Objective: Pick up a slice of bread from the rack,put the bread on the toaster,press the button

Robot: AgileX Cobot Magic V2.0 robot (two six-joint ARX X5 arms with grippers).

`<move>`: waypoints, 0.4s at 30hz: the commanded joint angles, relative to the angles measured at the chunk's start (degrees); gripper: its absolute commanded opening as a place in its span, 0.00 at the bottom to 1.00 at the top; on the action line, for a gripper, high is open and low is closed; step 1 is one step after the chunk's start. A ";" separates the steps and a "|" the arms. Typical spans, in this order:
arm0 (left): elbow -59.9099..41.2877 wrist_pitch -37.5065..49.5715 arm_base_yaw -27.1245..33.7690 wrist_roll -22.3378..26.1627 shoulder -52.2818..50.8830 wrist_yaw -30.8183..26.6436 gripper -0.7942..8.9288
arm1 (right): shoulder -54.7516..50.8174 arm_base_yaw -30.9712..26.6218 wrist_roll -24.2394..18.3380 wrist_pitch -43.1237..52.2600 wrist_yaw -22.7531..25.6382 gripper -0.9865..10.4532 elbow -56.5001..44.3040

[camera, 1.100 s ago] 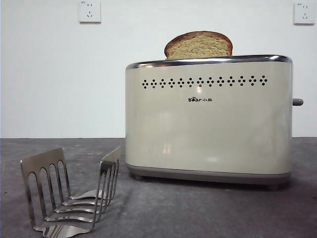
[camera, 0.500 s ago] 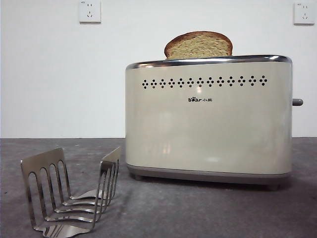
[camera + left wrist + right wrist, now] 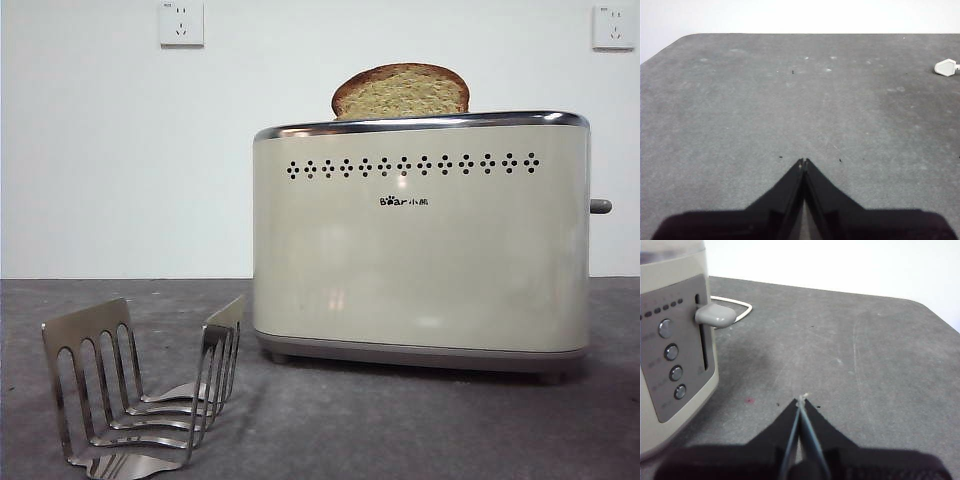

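The slice of bread [image 3: 401, 91] stands upright in the top slot of the cream toaster [image 3: 420, 240], its rounded brown crust showing above the chrome rim. The steel rack [image 3: 140, 390] stands empty at the front left. The button [image 3: 600, 206] sticks out of the toaster's right end; the right wrist view shows the same grey lever [image 3: 715, 315] high in its slot on the toaster's end panel [image 3: 675, 355]. My right gripper [image 3: 801, 401] is shut, well above the table, a short way from that end. My left gripper [image 3: 803, 162] is shut over bare table.
A white cord [image 3: 735, 307] loops behind the toaster's end. A white plug [image 3: 946, 67] lies on the table far from the left gripper. Two wall sockets [image 3: 181, 22] sit high on the white wall.
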 commanded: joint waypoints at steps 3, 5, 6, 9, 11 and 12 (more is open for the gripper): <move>-0.59 0.33 0.17 -0.07 0.02 -0.17 0.08 | -0.13 0.09 1.07 -0.02 -0.24 0.09 -0.48; -0.59 0.33 0.17 -0.07 0.02 -0.17 0.08 | -0.13 0.09 1.40 -0.04 -0.68 0.09 -0.48; -0.59 0.33 0.17 -0.09 0.02 -0.17 0.08 | -0.13 0.09 1.62 -0.04 -0.66 0.09 -0.48; -0.59 0.33 0.17 -0.07 0.02 -0.17 0.08 | -0.13 0.09 1.64 -0.02 -0.66 0.09 -0.48; -0.59 0.33 0.17 -0.07 0.02 -0.17 0.08 | -0.13 0.09 1.62 -0.04 -0.61 0.09 -0.48; -0.59 0.33 0.17 -0.07 0.02 -0.17 0.08 | -0.13 0.09 1.62 -0.04 -0.63 0.09 -0.48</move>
